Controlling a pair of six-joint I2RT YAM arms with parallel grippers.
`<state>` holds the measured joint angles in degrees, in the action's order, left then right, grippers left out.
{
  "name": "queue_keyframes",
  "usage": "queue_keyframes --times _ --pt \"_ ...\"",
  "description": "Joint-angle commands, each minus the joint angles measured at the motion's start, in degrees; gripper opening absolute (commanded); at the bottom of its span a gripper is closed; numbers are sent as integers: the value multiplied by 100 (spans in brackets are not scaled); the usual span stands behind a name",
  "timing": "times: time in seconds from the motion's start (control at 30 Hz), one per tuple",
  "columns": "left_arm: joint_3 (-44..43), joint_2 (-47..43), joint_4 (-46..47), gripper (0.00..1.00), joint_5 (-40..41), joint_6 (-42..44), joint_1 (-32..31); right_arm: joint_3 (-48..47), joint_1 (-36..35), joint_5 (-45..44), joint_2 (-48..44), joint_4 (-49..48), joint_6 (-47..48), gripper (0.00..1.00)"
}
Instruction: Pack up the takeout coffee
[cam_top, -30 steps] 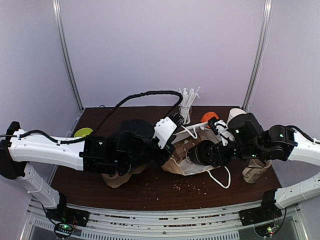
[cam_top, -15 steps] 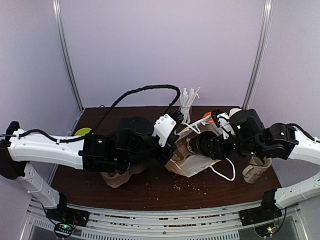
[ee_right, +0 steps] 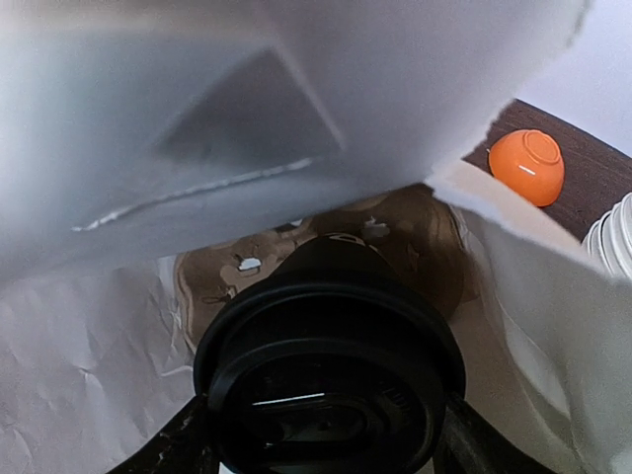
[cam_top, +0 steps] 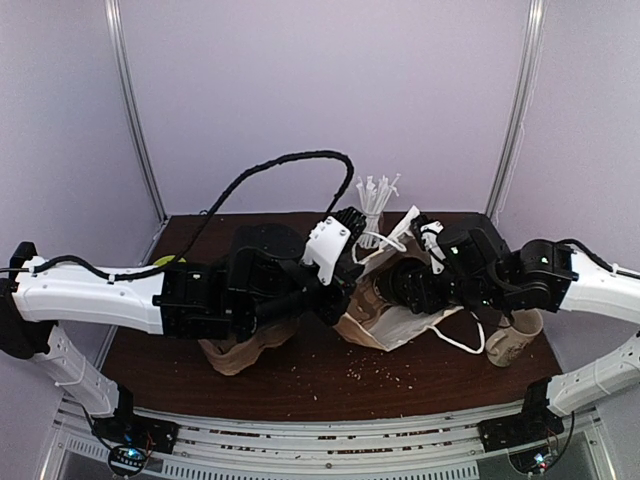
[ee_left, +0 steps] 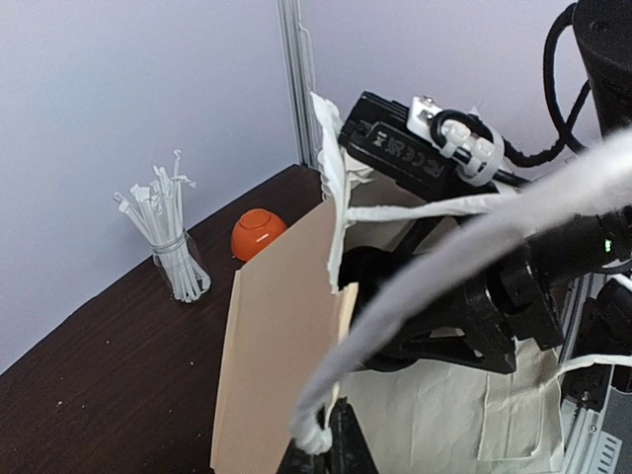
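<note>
- Since a second ago, the white paper bag (cam_top: 400, 325) has been tipped up off the bench (cam_top: 300, 375), and its loose loop (cam_top: 465, 340) has been drawn to the right.
- Over the same time the right arm has been carried left and farther in. The takeout coffee, then seen at the bag mouth, is now partly inside it and still in sight in the top view.
- The takeout coffee (ee_right: 331, 365) is gripped by the right jaws, which are spread wide around its body, with one of the fingers (ee_right: 188, 444) showing at each side just behind the lid.
- The lid is turned back toward the wrist and the base is aimed into the bag.
- The cup is black, with a round black plastic lid that has a raised rim.
- The left jaws are pressed together on the bag's white handle cord (ee_left: 444, 286), by which the bag's rim is held up.
- Farther off, an orange bowl (ee_right: 526, 166), a glass of straws (ee_left: 168, 237) and stacked white cups (ee_right: 612, 237) are seen.
</note>
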<state>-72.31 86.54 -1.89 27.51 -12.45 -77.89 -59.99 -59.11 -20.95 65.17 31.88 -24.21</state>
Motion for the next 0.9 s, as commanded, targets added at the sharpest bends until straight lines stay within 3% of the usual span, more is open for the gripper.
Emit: queue_keyframes --times 0.0,0.43,0.87 --pt "-170 -244 318 0 -191 -212 -16 -179 85 -276 22 225 -86 70" --pt "-45 -260 374 0 -211 -347 -14 -103 351 -375 20 -45 -111 69" --pt "59 -268 641 0 -286 -666 -3 37 725 469 415 -397 -50 69"
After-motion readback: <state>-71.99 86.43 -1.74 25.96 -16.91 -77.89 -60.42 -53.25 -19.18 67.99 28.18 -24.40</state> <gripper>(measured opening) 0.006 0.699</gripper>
